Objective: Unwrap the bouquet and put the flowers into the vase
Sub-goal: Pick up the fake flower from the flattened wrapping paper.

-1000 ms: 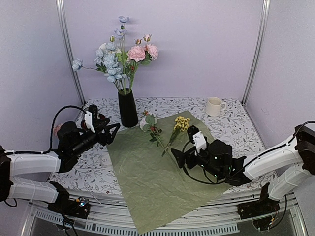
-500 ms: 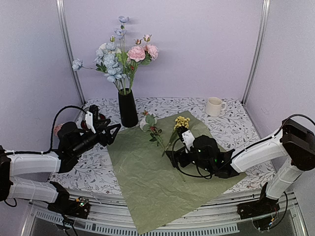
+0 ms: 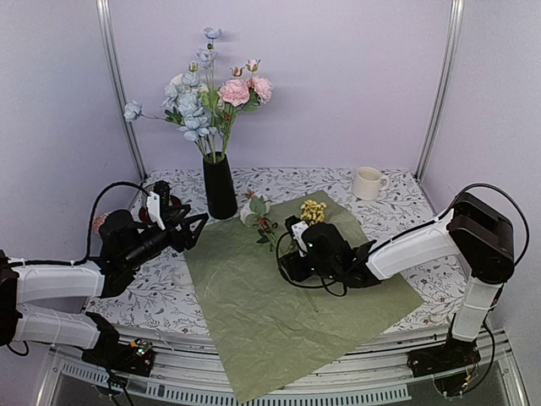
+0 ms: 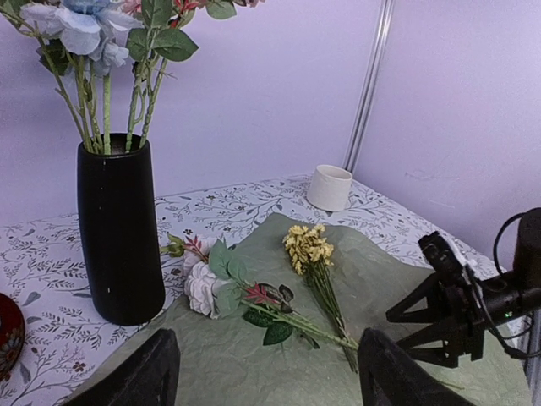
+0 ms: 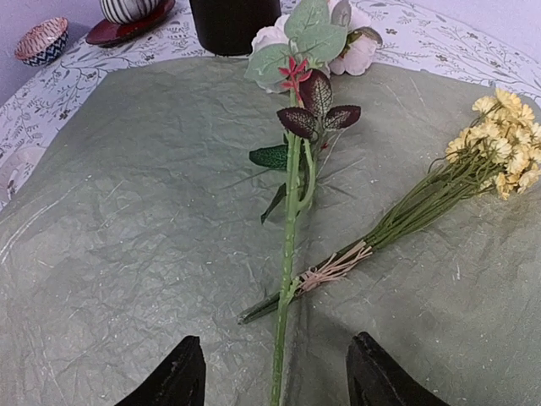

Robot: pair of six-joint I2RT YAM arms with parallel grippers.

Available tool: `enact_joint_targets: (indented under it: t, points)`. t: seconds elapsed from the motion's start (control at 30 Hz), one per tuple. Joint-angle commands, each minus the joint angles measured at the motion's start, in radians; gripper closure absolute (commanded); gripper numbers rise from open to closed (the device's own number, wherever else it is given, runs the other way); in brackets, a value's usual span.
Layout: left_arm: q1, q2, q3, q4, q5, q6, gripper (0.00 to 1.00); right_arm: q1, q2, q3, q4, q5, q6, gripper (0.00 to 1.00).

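Note:
The black vase [image 3: 220,186] stands at the back left and holds several blue and pink flowers [image 3: 203,93]. The olive-green wrap [image 3: 254,321] lies spread flat. On it lie a white-bloomed stem [image 5: 289,228] and a tied bunch of small yellow flowers [image 5: 499,135], their lower ends crossing. My right gripper [image 5: 275,381] hangs low over the paper, open, with the white bloom's stem running between its fingertips untouched. The left gripper [image 4: 266,376] is open and holds nothing. It hovers at the paper's left edge, facing the vase [image 4: 118,228] and the lying flowers.
A white mug [image 3: 368,182] sits at the back right. A striped cup on a red saucer [image 5: 131,13] and a small patterned bowl [image 5: 42,38] stand left of the vase. Metal frame posts rise at the back corners.
The right arm has reached forward and to the left across the paper until its fingers straddle the white bloom's stem. Its jaws look narrower than before. The left arm has not moved.

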Motion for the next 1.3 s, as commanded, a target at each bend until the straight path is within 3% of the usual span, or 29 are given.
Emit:
enact_joint_targets:
  t: [0.0, 0.33, 1.07, 1.1, 1.2, 1.27]
  points:
    - [-0.015, 0.003, -0.001, 0.024, -0.001, 0.018, 0.25, -0.021, 0.067, 0.08, -0.129, -0.023, 0.032, 0.44]
    - [-0.017, 0.005, 0.0, 0.022, -0.002, 0.02, 0.25, -0.072, 0.16, 0.183, -0.244, -0.083, 0.077, 0.56]
    - [-0.018, 0.011, 0.003, 0.022, 0.0, 0.021, 0.25, -0.072, 0.212, 0.248, -0.306, -0.123, 0.05, 0.65]
    - [-0.017, 0.012, 0.003, 0.022, 0.0, 0.021, 0.25, -0.073, 0.214, 0.249, -0.308, -0.123, 0.05, 0.67]
    - [-0.018, 0.014, 0.004, 0.022, 0.001, 0.021, 0.25, -0.068, 0.189, 0.233, -0.288, -0.12, 0.048, 0.88]
    - [-0.018, 0.014, 0.005, 0.021, 0.002, 0.021, 0.25, -0.058, 0.144, 0.174, -0.236, -0.112, 0.039, 0.92]
